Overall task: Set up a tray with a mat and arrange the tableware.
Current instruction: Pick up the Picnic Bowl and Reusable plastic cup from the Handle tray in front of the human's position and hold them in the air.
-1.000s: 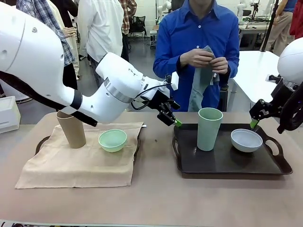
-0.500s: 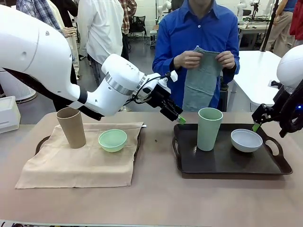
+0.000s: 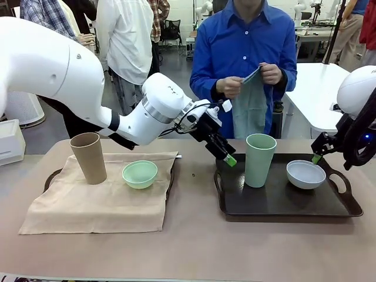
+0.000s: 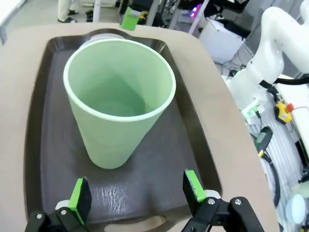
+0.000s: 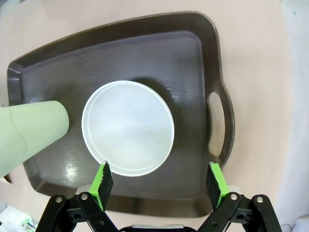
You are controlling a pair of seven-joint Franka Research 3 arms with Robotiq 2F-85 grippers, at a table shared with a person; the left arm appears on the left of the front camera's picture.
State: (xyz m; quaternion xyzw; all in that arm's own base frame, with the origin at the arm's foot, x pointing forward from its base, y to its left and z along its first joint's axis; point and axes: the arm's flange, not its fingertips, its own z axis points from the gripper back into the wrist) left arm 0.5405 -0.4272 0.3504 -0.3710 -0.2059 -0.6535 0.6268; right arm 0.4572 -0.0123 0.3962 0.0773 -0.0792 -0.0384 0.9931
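Observation:
On the dark tray at the right stand a pale green cup and a white bowl. My left gripper hovers open just left of that cup, which sits ahead of the fingers in the left wrist view. My right gripper hangs open above the tray's far right side, over the white bowl. At the left, a tan cup and a mint-green bowl rest on a beige mat covering a second tray.
A person in a blue shirt stands at the far side holding a grey cloth in both hands. The dark tray has cut-out handles at each end. Bare tabletop lies between the trays and along the front.
My left gripper has moved right and a little down, closer to the pale green cup. The person has unfolded and regathered the grey cloth. My right gripper has shifted a little and come down.

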